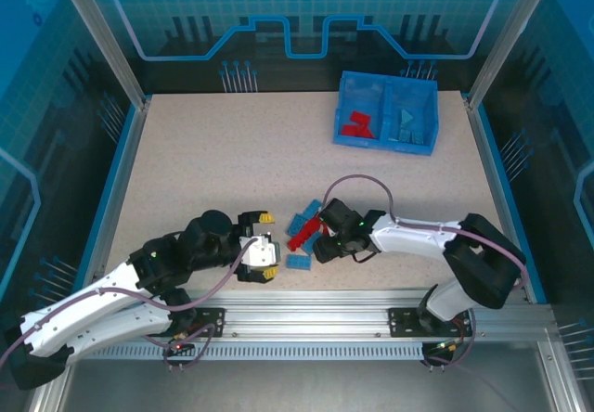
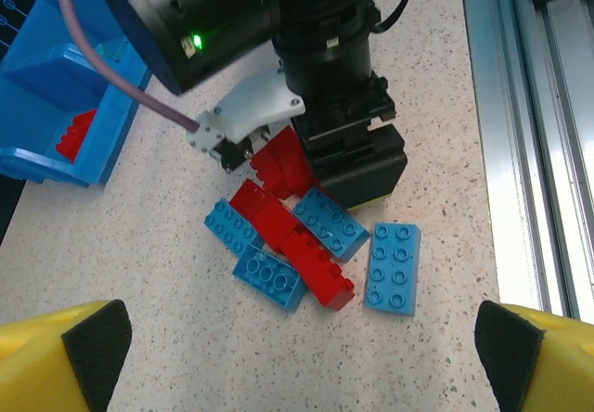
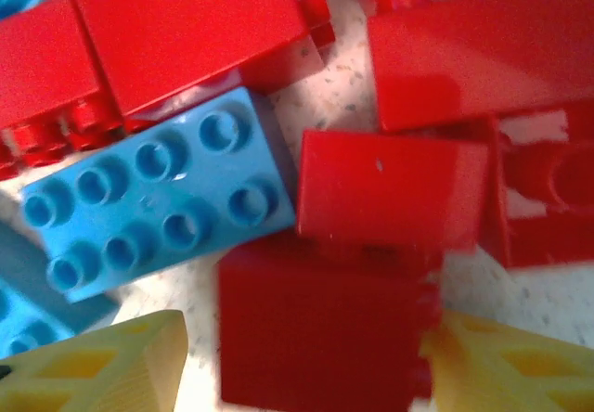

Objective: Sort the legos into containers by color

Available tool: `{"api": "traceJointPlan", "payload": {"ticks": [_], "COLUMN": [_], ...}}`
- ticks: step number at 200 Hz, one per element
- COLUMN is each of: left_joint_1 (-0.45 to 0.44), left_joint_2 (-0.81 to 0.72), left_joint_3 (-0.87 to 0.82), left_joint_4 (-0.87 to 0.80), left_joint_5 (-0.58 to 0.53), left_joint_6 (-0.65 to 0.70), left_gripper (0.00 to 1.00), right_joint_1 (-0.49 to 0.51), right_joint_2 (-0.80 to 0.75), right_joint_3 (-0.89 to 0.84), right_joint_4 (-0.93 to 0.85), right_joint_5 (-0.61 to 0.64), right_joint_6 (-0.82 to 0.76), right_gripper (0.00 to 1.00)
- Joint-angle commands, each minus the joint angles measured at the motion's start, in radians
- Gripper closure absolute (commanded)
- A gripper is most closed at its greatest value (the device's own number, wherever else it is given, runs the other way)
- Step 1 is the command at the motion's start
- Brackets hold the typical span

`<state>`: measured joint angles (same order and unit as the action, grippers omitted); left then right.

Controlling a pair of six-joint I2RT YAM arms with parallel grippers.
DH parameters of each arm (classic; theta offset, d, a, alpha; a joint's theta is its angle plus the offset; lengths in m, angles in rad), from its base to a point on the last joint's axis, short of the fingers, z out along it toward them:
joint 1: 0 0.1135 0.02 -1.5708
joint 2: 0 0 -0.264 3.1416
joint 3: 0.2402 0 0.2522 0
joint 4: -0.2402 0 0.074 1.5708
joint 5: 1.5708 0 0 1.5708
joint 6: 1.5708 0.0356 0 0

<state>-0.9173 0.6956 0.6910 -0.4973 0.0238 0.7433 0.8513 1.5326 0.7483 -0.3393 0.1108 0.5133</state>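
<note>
My right gripper (image 3: 302,370) is so close to the bricks (image 3: 158,199) that they look blurry and run off every edge. Its yellow tips are spread, with a red brick (image 3: 316,328) between them, and a bit of table shows beside one tip. From above, it hides part of the pile in the lower middle. My left gripper (image 2: 302,356) is wide apart and holds nothing. The bin (image 1: 385,145) sits upper right, red pieces in its left half, blue in its right. The table (image 1: 213,171) is pale and speckled. Blue walls (image 1: 306,22) stand around it.
</note>
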Motion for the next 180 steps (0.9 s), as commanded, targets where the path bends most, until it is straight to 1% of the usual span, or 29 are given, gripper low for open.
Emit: {"api": "traceJointPlan", "payload": {"ticks": [1, 22, 32, 45, 62, 82, 91, 103, 106, 122, 138, 160, 180], "left_joint_1": [0.003, 0.003, 0.003, 0.003, 0.003, 0.004, 0.005, 0.004, 0.005, 0.005, 0.004, 0.005, 0.006], "left_joint_2": [0.002, 0.007, 0.006, 0.004, -0.003, -0.016, -0.020, -0.020, -0.020, -0.021, -0.019, -0.022, -0.038], "left_joint_3": [-0.013, -0.009, -0.007, -0.004, -0.004, -0.013, -0.016, -0.018, -0.020, -0.021, -0.027, -0.023, -0.022], "left_joint_4": [-0.019, -0.015, -0.014, -0.010, 0.017, 0.060, 0.073, 0.085, 0.087, 0.101, 0.108, 0.090, 0.089], "left_joint_5": [0.026, 0.031, 0.031, 0.028, 0.022, -0.005, -0.022, -0.043, -0.046, -0.058, -0.070, -0.078, -0.088], "left_joint_6": [0.020, 0.007, 0.002, -0.003, -0.025, -0.051, -0.059, -0.065, -0.066, -0.076, -0.076, -0.064, -0.062], "left_gripper": [0.01, 0.01, 0.01, 0.01, 0.01, 0.01, 0.01, 0.01, 0.01, 0.01, 0.01, 0.01, 0.01], "right_joint_1": [0.015, 0.017, 0.019, 0.020, 0.020, 0.008, -0.017, -0.075, -0.094, -0.210, -0.314, -0.427, -0.494], "right_joint_2": [0.033, 0.029, 0.000, -0.059, -0.181, -0.328, -0.367, -0.389, -0.389, -0.344, -0.252, -0.055, 0.140], "right_joint_3": [0.026, 0.026, 0.023, 0.020, 0.024, 0.061, 0.088, 0.125, 0.157, 0.252, 0.342, 0.504, 0.678], "right_joint_4": [0.057, 0.029, 0.008, -0.022, -0.073, -0.134, -0.146, -0.151, -0.149, -0.140, -0.082, -0.045, -0.053], "right_joint_5": [0.031, 0.031, 0.041, 0.059, 0.104, 0.195, 0.220, 0.233, 0.235, 0.232, 0.232, 0.255, 0.241], "right_joint_6": [0.013, 0.019, 0.023, 0.033, 0.044, 0.028, 0.001, -0.055, -0.069, -0.123, -0.168, -0.176, -0.169], "right_gripper": [0.45, 0.56, 0.61, 0.66, 0.67, 0.67, 0.66, 0.65, 0.65, 0.66, 0.66, 0.67, 0.67]}}
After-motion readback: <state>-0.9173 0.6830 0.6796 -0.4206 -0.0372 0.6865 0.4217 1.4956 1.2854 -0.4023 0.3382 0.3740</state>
